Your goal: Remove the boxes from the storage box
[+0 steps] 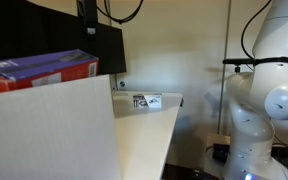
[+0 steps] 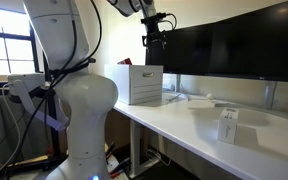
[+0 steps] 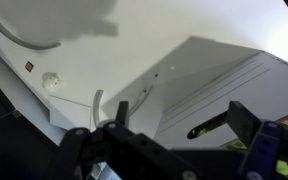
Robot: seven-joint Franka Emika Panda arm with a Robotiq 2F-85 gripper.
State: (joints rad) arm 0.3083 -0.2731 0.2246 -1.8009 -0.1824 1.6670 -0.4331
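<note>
Fingers (image 3: 246,118) of the black Robotiq gripper (image 2: 160,38) are spread wide and hold nothing, above the large off-white flat-walled storage box (image 2: 139,85) on the white table (image 2: 184,125). 1 red rectangular carton with a purple-blue face (image 1: 44,68) sits tilted, showing above the box's wall, its long axis slanting across an exterior view. 1 small white carton with black marks (image 2: 229,125) stands upright on the table, well apart.
</note>
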